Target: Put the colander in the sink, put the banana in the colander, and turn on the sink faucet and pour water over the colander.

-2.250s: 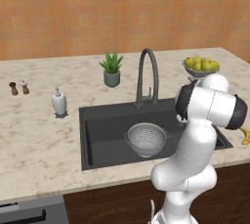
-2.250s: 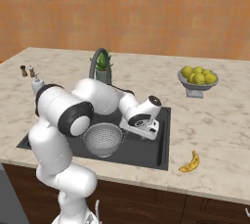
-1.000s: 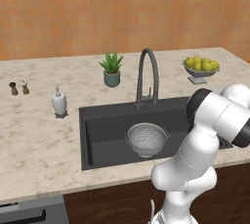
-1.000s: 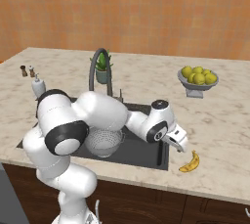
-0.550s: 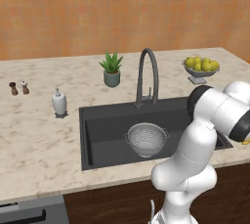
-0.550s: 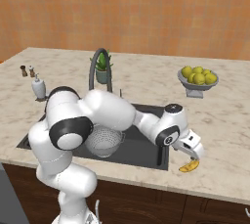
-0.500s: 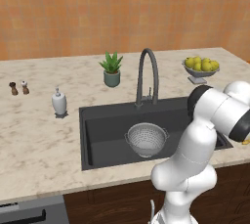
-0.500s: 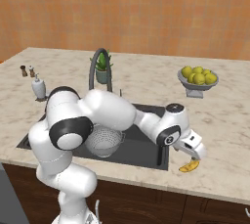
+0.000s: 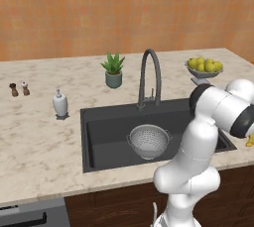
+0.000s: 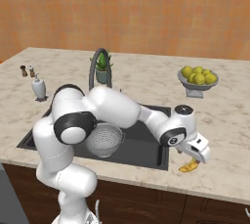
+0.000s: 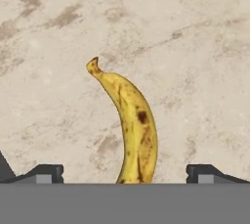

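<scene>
The wide-open, empty gripper (image 11: pixel 124 174) had swung right from the sink, straddling the curved yellow banana (image 11: pixel 129 129), probably ready to grasp.

Yellow banana (image 11: pixel 132 130) showing brown freckles against a beige bench (image 11: pixel 185 47) veined in tan.

The dark grey sink (image 9: pixel 106 139) is framing a pale grey colander (image 9: pixel 149 141) dotted with tiny holes, under a dark grey faucet (image 9: pixel 150 75). Yellow-green fruits (image 10: pixel 197 75) are glowing in a grey bowl (image 10: pixel 197 90), a green plant (image 9: pixel 113 64) is sitting in a grey-green pot, and an orange-brown wall (image 9: pixel 124 13) is mottling behind.
</scene>
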Available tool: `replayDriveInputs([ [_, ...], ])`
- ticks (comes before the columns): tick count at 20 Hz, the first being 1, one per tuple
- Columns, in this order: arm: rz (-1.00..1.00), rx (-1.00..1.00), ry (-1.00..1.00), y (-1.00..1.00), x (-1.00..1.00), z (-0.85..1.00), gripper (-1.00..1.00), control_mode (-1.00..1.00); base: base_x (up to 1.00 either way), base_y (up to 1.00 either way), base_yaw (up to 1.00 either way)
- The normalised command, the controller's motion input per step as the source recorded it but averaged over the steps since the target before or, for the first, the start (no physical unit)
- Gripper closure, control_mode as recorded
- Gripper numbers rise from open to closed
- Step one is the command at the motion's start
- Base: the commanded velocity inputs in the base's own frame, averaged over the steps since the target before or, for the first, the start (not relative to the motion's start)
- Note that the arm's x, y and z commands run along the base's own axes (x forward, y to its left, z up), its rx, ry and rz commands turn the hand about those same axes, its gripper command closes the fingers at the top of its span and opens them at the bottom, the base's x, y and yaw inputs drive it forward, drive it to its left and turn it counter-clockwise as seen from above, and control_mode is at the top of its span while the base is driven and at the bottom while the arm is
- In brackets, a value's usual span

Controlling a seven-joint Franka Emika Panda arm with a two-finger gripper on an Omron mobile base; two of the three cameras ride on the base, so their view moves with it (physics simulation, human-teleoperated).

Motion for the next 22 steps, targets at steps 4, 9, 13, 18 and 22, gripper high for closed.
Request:
replayDriveInputs([
  [4,0.09,0.16,-0.02,0.02,0.00,-0.28,-1.00,-1.00,0.00,0.00,0.00],
  [9,0.07,0.03,0.00,0.00,-0.02,-0.24,-1.00,-1.00,0.00,0.00,0.00],
  [13,0.06,0.00,0.00,-0.05,0.00,-0.18,-1.00,-1.00,0.00,0.00,0.00],
  [18,0.06,0.00,0.00,-0.09,0.00,-0.19,-1.00,-1.00,0.00,0.00,0.00],
  [22,0.07,0.00,0.00,-0.09,0.01,-0.25,-1.00,-1.00,0.00,0.00,0.00],
])
